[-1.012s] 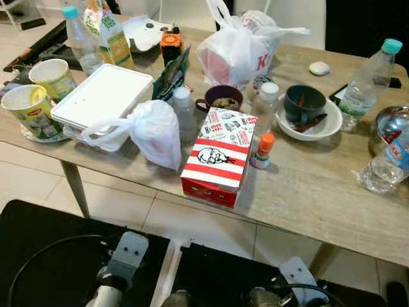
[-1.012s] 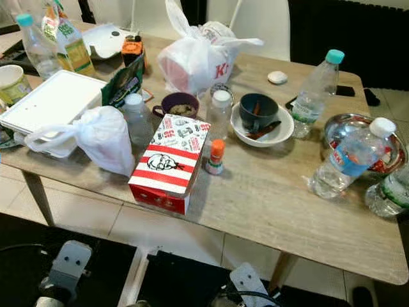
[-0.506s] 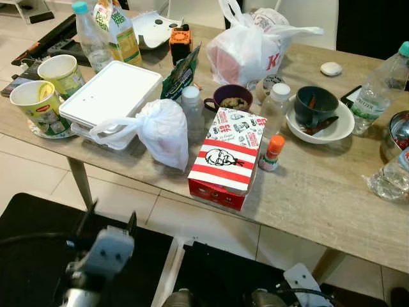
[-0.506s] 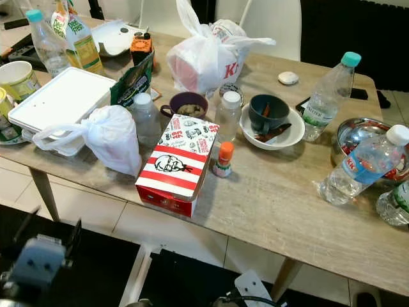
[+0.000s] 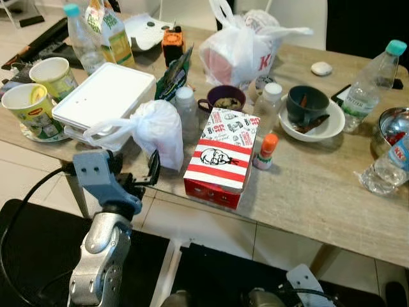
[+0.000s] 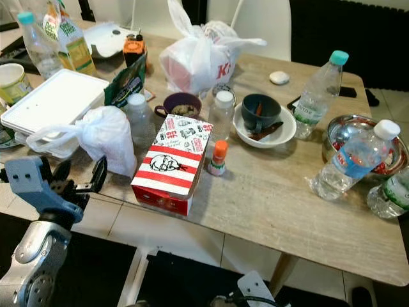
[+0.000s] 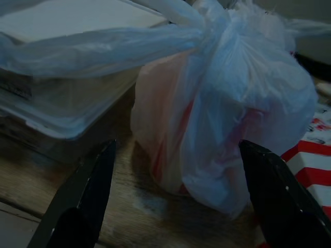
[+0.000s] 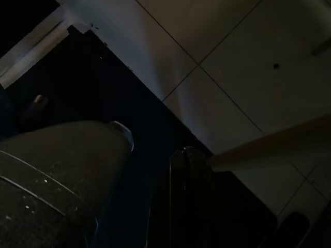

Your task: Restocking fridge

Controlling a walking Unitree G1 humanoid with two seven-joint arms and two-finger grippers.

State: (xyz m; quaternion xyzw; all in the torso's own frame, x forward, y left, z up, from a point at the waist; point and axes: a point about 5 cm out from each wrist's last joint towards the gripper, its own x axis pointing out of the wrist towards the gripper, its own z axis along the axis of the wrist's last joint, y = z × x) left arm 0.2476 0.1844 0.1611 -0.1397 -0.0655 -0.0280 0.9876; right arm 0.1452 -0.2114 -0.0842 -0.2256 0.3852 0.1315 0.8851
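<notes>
**A:** White tied plastic bag (image 5: 160, 130) sat at the left-centre of the frame on the worktop (image 5: 307, 185), touching the white foam container (image 5: 102, 96) and just beside the red-striped chicken box (image 5: 220, 158). Left gripper (image 5: 135, 176) was raised at the worktop's near edge, fingers (image 7: 85, 191) spread wide and released, the bag framed between them in the wrist view.

**B:** Right gripper?

**A:** Hung low over the floor, dark wrist view; cannot tell its fingers' state.

**B:** Advice for the step?

**A:** Judged: go for the knot or bunched neck, not the soft belly; the film would likely slip and squash its contents. Approach clear of the box.
</notes>
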